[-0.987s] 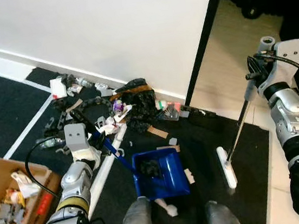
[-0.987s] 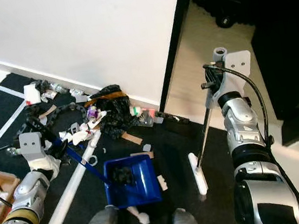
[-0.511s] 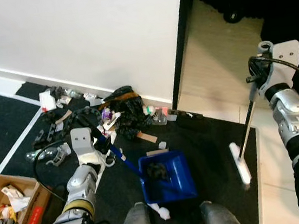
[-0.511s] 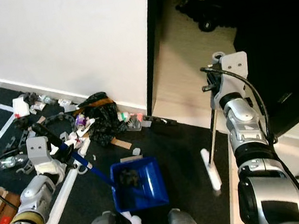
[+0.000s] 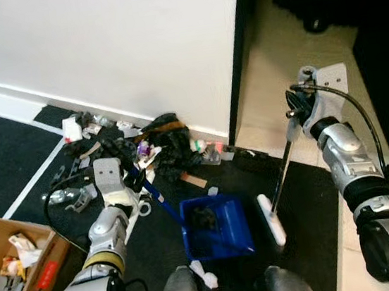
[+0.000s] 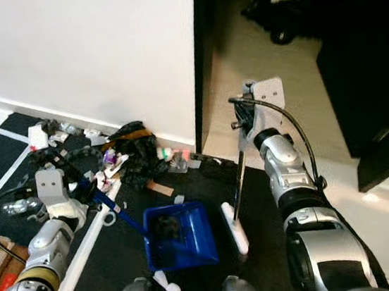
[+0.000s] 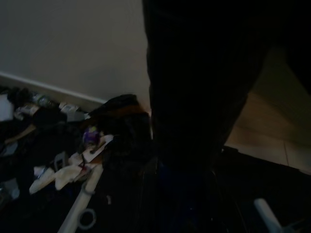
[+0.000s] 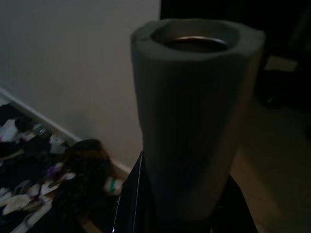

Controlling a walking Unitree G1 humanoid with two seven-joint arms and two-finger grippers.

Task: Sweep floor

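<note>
Holding the blue dustpan point(image 5: 217, 226) by its handle, the left gripper point(image 5: 137, 183) is closed; the right gripper point(image 5: 296, 108) clamps the broom point(image 5: 278, 190), its head just beside the pan. Litter point(image 5: 148, 145) lies farther off by the wall; a hasty stroke could tip the loaded pan.

Left wrist view, and a big black shape point(image 7: 209, 82) swallows most of the picture, too dark to make out what it is. The litter pile point(image 5: 145, 148) along the wall sits in a tangle, the single bits too small to name. The cardboard box point(image 5: 15, 277) runs off the picture's edge. In the right wrist view the broom handle point(image 8: 194, 116) blocks the fingers, so their grip can't be read.
</note>
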